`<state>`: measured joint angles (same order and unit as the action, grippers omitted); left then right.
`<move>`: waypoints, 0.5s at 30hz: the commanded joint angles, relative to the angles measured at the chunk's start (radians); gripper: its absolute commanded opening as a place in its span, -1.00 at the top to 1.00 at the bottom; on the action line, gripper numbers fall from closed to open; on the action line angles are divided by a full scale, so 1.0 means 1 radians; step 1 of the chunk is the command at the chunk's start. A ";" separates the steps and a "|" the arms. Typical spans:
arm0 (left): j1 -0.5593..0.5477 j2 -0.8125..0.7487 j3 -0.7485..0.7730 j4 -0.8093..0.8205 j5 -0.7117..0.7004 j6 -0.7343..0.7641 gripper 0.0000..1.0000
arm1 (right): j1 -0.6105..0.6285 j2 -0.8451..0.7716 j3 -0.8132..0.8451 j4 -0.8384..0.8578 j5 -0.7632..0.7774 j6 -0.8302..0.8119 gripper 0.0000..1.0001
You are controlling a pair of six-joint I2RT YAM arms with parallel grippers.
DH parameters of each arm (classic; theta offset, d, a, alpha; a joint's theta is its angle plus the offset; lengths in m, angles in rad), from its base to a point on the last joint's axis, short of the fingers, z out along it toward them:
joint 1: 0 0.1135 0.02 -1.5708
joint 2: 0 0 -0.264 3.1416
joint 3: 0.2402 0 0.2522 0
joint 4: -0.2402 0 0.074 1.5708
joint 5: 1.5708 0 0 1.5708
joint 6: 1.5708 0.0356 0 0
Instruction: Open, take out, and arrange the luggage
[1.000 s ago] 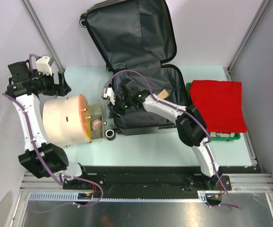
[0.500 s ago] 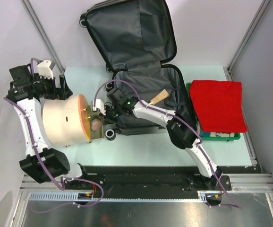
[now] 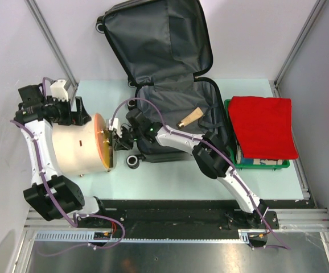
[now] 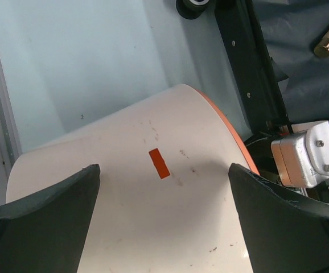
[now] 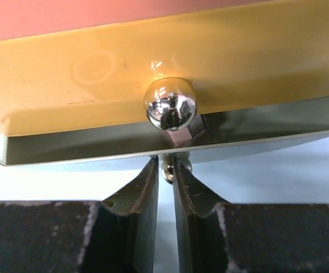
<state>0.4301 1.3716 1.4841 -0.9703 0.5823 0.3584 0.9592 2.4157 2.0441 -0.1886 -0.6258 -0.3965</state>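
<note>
Top external shows the luggage [image 3: 170,85] lying open at the middle of the table [image 3: 170,182]. Its lower half is flat on the surface and its grey-lined lid is tipped back beyond the far edge. A tan cork-like stick [image 3: 189,118] is seen on the lining.

The right gripper [image 3: 118,138] is placed just past the case's left edge, off the luggage. It is at the front of a drawer in the orange face [image 3: 101,142] of a beige cylinder [image 3: 73,151], and the right forearm is stretched across the case's near-left corner.

In the right wrist view the right gripper [image 5: 165,165] is drawn nearly together, and a small metal bead [image 5: 168,169] is pinched at its tips beneath a chrome knob [image 5: 170,107].

The left gripper [image 3: 76,111] is spread wide over the cylinder's far side, well to the left of the luggage. A green bin [image 3: 287,165] under a red cloth [image 3: 264,133] is set just beside the case's right edge.
</note>
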 commanded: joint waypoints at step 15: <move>-0.001 0.044 -0.039 -0.018 0.037 -0.049 -0.91 | -0.020 -0.072 -0.304 0.856 -0.109 0.446 0.11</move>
<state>0.4305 1.3991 1.4715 -0.9260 0.6174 0.3233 0.9573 2.4157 1.7844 0.4572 -0.7063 -0.0238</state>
